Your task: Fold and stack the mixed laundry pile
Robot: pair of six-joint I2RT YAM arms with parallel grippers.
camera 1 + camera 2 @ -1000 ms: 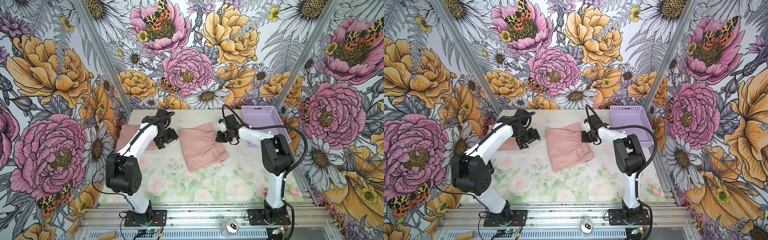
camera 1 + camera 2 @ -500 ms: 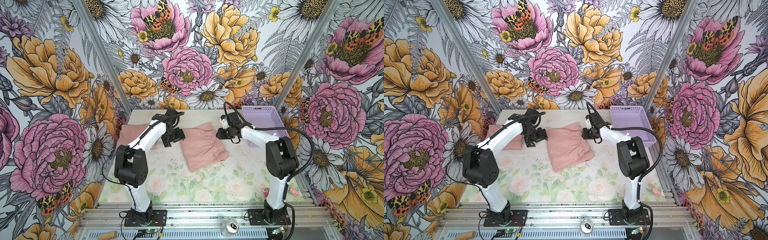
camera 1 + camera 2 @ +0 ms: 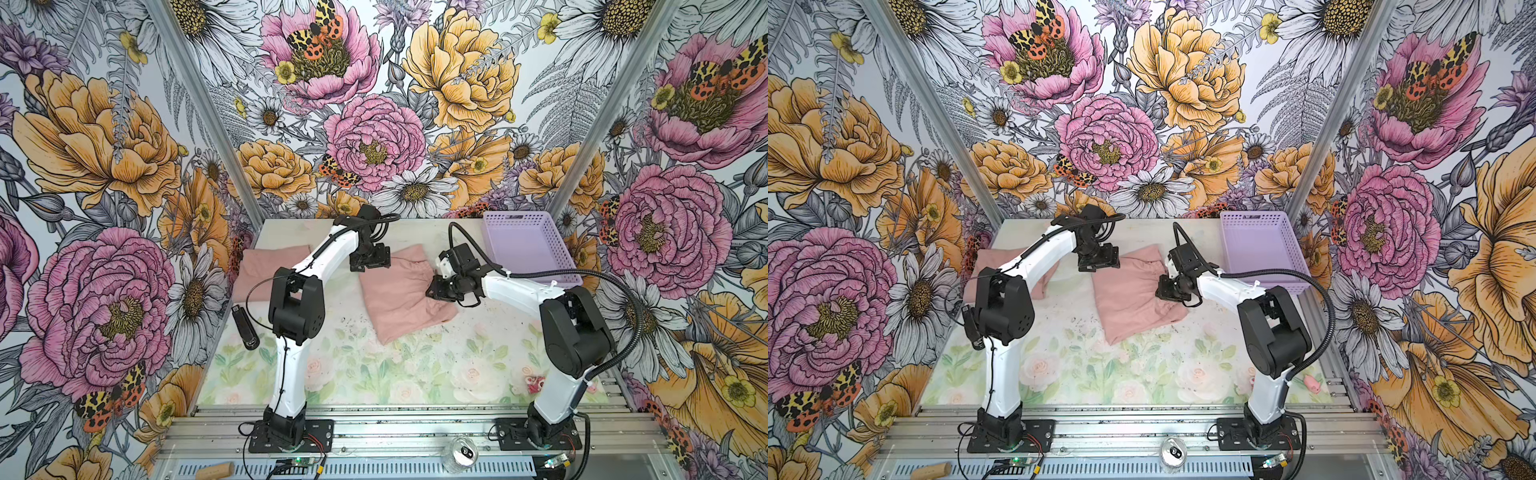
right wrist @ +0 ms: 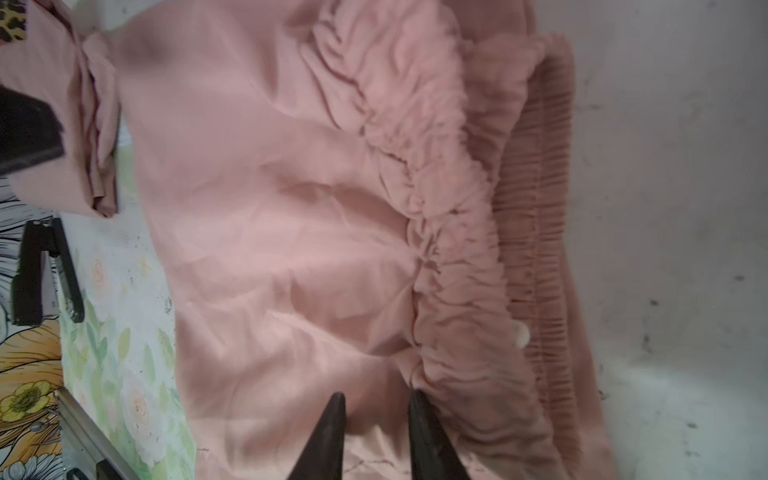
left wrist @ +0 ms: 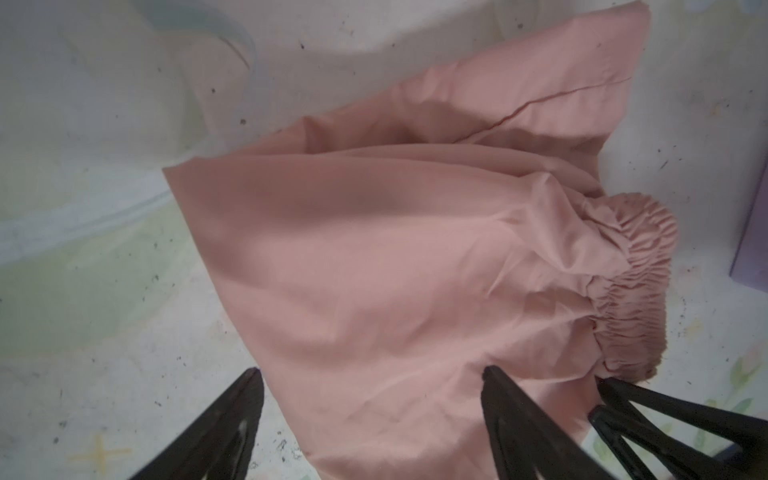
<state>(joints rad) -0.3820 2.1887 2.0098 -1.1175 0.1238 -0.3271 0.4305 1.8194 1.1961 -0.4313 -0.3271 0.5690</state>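
Note:
The pink elastic-waist shorts (image 3: 399, 299) (image 3: 1133, 299) lie spread in the middle of the table, gathered waistband (image 4: 536, 232) toward the right. A folded dusty-pink garment (image 3: 266, 270) (image 3: 1000, 262) rests at the far left. My left gripper (image 3: 370, 264) (image 5: 371, 374) hangs open and wide over the shorts' far left corner, with fabric under the gap. My right gripper (image 3: 434, 291) (image 4: 377, 397) sits low on the shorts just beside the waistband. Its fingers stand a narrow gap apart with pink cloth below. The T-shirt print is out of view.
A lavender perforated basket (image 3: 528, 249) (image 3: 1258, 245) stands at the back right, close behind my right arm. A black stick-like object (image 3: 245, 328) lies at the left table edge. A small pink item (image 3: 534, 384) sits at the front right.
My left arm has swung right, from the folded garment to the shorts' far corner. My right gripper has slid a little along the waistband and its fingers have parted.

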